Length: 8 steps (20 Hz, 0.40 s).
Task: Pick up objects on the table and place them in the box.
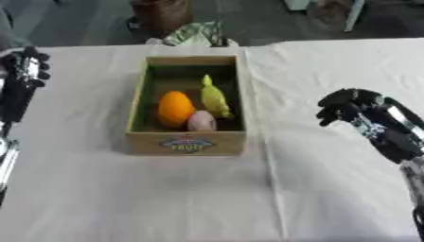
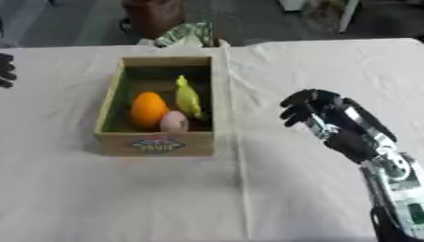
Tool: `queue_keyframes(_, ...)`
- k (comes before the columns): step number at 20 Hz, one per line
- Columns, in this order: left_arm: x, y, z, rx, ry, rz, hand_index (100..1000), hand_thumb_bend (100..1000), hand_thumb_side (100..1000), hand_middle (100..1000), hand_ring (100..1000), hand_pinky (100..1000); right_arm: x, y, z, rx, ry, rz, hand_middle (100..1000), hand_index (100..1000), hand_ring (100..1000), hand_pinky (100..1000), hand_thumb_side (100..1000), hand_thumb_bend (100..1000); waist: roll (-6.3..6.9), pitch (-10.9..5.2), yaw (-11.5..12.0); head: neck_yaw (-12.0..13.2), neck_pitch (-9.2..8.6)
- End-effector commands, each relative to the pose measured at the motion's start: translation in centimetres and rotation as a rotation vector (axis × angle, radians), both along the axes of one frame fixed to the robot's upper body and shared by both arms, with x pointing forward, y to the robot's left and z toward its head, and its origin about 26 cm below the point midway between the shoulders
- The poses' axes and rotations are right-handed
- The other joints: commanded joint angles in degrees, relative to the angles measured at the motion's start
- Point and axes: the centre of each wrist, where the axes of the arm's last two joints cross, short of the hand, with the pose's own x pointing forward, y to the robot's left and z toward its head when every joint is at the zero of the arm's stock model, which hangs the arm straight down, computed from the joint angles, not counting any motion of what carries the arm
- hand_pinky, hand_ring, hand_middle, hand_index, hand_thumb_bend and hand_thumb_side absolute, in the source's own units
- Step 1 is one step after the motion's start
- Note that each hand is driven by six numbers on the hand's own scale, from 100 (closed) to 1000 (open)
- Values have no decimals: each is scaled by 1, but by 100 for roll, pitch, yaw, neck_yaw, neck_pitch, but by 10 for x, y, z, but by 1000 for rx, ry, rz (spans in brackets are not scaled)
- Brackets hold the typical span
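**Fingers curled and empty on the right, three pieces of fruit in the box**

The fingers [image 2: 300,108] of the right hand [image 2: 319,112] are bent inward and hold nothing; the hand hangs over the white-covered table [image 1: 165,198], to the right of the box [image 1: 187,142] and apart from it, with the black and silver forearm running back toward the lower right corner. The left hand [image 1: 29,64] shows at the left edge, near the far side of the table and well apart from the box; its dark fingers look bunched together, yet whether they are curled or straight cannot be told, and nothing is seen in them.

The box is a shallow cardboard tray with a dark green inside and a printed label on its near wall. It stands on the table a little left of the middle, its long side running away from the camera. Inside it lie three things, gathered toward the near end: an orange fruit [image 1: 175,108] at the left, a pale pink rounded thing [image 1: 201,121] just beside it against the near wall, and a yellow-green pear-like fruit [image 1: 215,99] to the right, its narrow end pointing to the far wall. The far part of the box floor is bare.

A crease in the cloth runs from the far edge toward the near edge, just right of the box
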Motion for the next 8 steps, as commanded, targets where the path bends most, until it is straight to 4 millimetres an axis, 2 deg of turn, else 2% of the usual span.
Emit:
queue_keyframes(1,-14,-4,8,-60,-29,-24,681,100,931,531,555,564,-1,-6,7,-11,-17,-17,672,721,658,614,515,100,8,-96,5,62,66)
queue_keyframes(5,-36,-8,0,-132,-18,-49,679,100,936,526,549,562,-1,-6,5,-4,-10,-18,667,721,654,612,512,100,-2,-136,-6,122,149)
queue_keyframes(8,-43,-10,-2,-178,-10,-75,680,100,911,526,549,562,-2,-6,3,1,-1,-25,665,723,652,610,510,100,1,-176,13,153,214)
